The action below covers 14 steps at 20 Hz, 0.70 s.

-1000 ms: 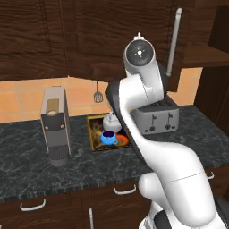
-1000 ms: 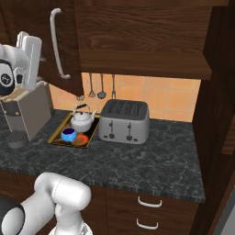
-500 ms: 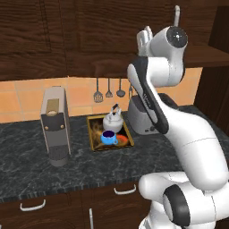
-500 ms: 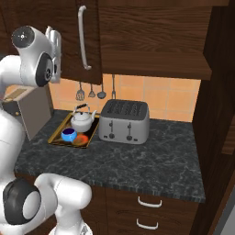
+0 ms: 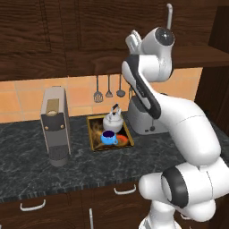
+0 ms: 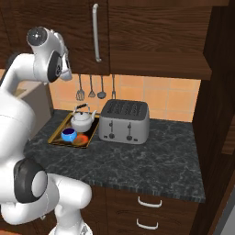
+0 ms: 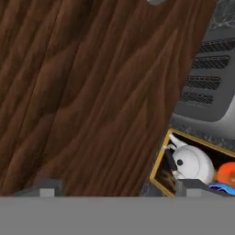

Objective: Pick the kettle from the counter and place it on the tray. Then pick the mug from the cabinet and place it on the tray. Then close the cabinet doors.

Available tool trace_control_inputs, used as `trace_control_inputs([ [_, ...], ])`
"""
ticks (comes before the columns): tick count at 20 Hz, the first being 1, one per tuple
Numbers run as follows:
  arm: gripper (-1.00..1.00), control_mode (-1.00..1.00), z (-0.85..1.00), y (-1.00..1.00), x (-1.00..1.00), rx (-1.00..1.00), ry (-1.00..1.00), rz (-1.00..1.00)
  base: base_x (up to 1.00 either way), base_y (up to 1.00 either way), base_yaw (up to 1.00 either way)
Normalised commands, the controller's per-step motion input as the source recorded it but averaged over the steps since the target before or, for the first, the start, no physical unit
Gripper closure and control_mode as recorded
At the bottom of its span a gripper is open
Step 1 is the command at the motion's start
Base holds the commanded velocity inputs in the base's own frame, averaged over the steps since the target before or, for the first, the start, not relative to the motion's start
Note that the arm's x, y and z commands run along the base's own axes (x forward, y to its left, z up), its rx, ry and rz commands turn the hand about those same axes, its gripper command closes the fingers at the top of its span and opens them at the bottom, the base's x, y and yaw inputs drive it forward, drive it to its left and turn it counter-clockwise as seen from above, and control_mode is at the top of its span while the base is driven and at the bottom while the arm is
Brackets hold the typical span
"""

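Kettle: the kettle (image 5: 112,121) stood on the tray (image 5: 95,142), toward its back edge, spout pointing toward the toaster (image 6: 124,121); in the hand view it (image 7: 193,163) showed just inside the gold rim (image 7: 159,164)
Mug: the mug (image 5: 107,137) sat on the tray in front of the kettle, close beside it; whether they touched I could not tell
Tray: on the counter (image 5: 27,165), between the coffee machine (image 5: 54,125) and the toaster
Cabinet doors: the cabinet door (image 6: 55,32) with the bar handle (image 6: 96,32) looked flush or nearly so from the right base view; wood grain (image 7: 87,92) lay close before the hand camera
Gripper: the gripper (image 7: 114,187) was raised at the cabinet front, fingers spread wide with nothing between them
Step in hand: judged to be the door closing, both items being already on the tray
How to do it well: press flat against the panel near its free edge; push straight along the door's swing until it seats; keep the elbow high so the arm stays clear of the kettle and the toaster
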Motion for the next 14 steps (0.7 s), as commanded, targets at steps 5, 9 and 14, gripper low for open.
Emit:
trace_control_inputs([
  [5,-1.00,-1.00,-0.30,0.13,0.28,-0.26,0.00,-0.02,0.00,0.00,0.00],
  [9,-1.00,-1.00,-0.20,0.04,0.38,-0.19,0.00,-0.03,0.00,0.00,0.00],
  [14,-1.00,-1.00,-0.02,-0.01,-0.50,-0.11,0.00,0.04,0.00,0.00,0.00],
])
